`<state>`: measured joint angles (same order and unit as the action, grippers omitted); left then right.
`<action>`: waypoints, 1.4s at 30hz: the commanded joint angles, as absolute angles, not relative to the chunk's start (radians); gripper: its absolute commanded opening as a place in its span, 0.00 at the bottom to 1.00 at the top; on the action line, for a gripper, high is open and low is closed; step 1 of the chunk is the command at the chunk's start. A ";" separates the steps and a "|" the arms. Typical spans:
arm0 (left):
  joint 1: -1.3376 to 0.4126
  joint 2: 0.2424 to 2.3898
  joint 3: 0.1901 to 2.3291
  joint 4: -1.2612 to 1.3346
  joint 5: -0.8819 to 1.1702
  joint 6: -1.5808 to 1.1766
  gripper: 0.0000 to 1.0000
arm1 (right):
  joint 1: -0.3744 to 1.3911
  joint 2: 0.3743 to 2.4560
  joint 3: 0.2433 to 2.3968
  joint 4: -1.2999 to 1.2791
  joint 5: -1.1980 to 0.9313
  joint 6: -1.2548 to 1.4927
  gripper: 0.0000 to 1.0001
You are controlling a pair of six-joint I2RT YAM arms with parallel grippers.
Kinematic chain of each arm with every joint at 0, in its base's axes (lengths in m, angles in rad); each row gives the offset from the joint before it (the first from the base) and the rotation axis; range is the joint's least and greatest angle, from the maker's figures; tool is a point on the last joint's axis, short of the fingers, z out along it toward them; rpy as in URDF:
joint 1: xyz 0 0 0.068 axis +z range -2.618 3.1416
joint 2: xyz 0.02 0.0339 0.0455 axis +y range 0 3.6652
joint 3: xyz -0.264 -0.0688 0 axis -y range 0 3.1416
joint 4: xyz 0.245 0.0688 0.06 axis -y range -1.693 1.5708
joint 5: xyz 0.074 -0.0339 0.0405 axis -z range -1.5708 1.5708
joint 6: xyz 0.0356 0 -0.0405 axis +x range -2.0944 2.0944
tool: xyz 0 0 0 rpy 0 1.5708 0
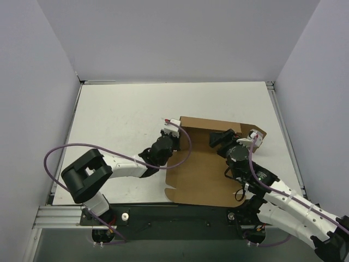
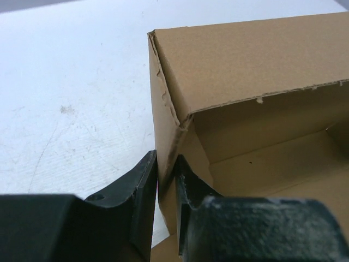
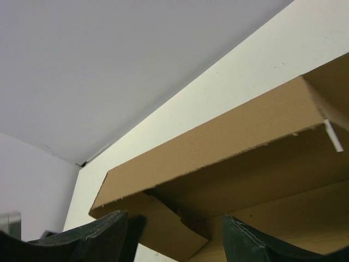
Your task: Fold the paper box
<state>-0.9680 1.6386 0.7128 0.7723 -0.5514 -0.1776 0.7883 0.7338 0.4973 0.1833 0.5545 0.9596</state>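
The paper box (image 1: 203, 173) is plain brown cardboard, partly folded, lying right of the table's middle with its far wall raised and its near panel flat. My left gripper (image 1: 173, 134) is at the box's far left corner. In the left wrist view my left gripper (image 2: 165, 180) is shut on the upright left side wall (image 2: 166, 136), one finger outside and one inside. My right gripper (image 1: 221, 138) is above the box near the far wall. In the right wrist view it (image 3: 180, 237) is partly open, with the far wall's folded-over top (image 3: 218, 136) beyond it and a side flap (image 3: 163, 232) between the fingers.
The white table (image 1: 125, 114) is walled by grey panels at the back and both sides. A purple cable (image 1: 54, 155) loops from the left arm. A metal rail (image 1: 60, 215) runs along the near edge by the arm bases.
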 commanded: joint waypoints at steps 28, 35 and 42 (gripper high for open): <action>-0.759 1.466 0.845 0.060 -0.072 -0.318 0.00 | 0.635 0.569 0.457 -0.123 0.568 0.577 0.72; -0.759 1.488 0.893 0.006 -0.037 -0.296 0.00 | 0.634 0.621 0.469 -0.035 0.532 0.462 0.65; -0.758 1.489 0.901 0.002 -0.029 -0.276 0.01 | 0.632 0.635 0.463 -0.021 0.566 0.397 0.31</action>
<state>-0.7624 1.4750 0.8780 0.0658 -0.0715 -0.2867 0.6399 0.6346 0.4599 -0.0628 0.5343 0.4618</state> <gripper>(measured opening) 0.255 0.372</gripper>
